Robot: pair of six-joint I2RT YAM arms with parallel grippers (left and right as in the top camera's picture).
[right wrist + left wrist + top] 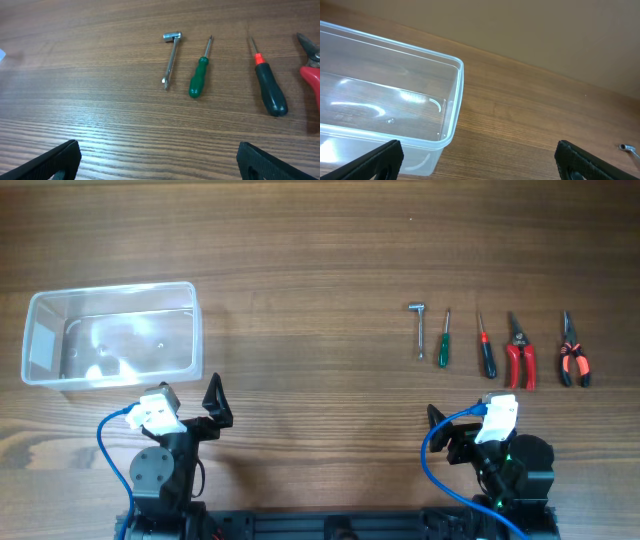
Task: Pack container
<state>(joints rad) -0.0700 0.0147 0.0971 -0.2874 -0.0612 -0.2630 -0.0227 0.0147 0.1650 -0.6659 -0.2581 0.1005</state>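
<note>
The clear plastic container (196,330) stands empty at the table's left; its near right corner shows in the left part of the left wrist view (457,95). My left gripper (192,408) is open and empty just in front of that corner, its fingertips wide apart (480,162). My right gripper (468,422) is open and empty (160,160), in front of a row of hand tools. The row holds a metal socket wrench (419,330) (170,57), a green screwdriver (444,340) (200,75), a red-and-black screwdriver (485,348) (267,82), red pliers (519,353) (311,65) and orange-black pliers (572,352).
The wooden table (320,260) spans all views. Blue cables loop beside each arm base near the front edge. The wrench tip shows at the right edge of the left wrist view (630,149).
</note>
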